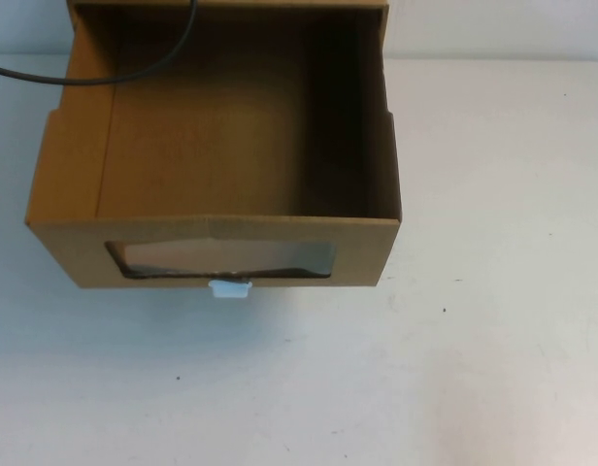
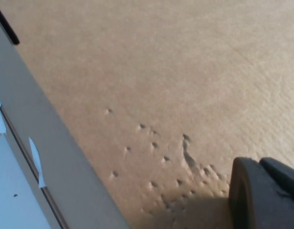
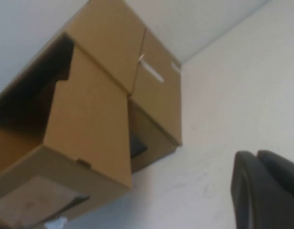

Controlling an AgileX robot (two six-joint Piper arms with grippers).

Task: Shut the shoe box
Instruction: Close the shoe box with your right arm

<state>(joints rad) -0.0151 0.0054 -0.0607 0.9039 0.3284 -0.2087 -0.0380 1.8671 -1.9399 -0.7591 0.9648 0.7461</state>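
Shoe box (image 1: 216, 184) pulled well out, drawer gaping toward the robot, nothing visible inside. Task judged barely begun: drawer not yet pushed home.

Left gripper (image 2: 264, 193): only a dark finger edge showing in the left wrist view, hanging close above a flat cardboard face (image 2: 175, 81) marked with small dents; cannot tell how wide the fingers stand, nor whether anything is held. Nothing seen between them. Which face of the cardboard this is, hard to say; a pale ledge (image 2: 37, 138) runs alongside it. Not visible in the high view.

Right gripper (image 3: 266, 191): again just a dark finger edge in the right wrist view, off to the side of the box and above the table (image 3: 233, 86), apart from the cardboard. Opening not readable either; no sign of a grasp. Also absent from the high view.

Outward from there: drawer front with its clear window (image 1: 221, 257) and the white pull tab (image 1: 231, 288) just below it, facing the robot. Outer sleeve (image 3: 113, 33) behind, seen from the right wrist with the drawer jutting from it. Black cable (image 1: 105, 73) draped across the far left corner of the drawer.

Left to do, as judged: press the front panel back until flush with the sleeve. Cable possibly in the way of the sliding drawer.
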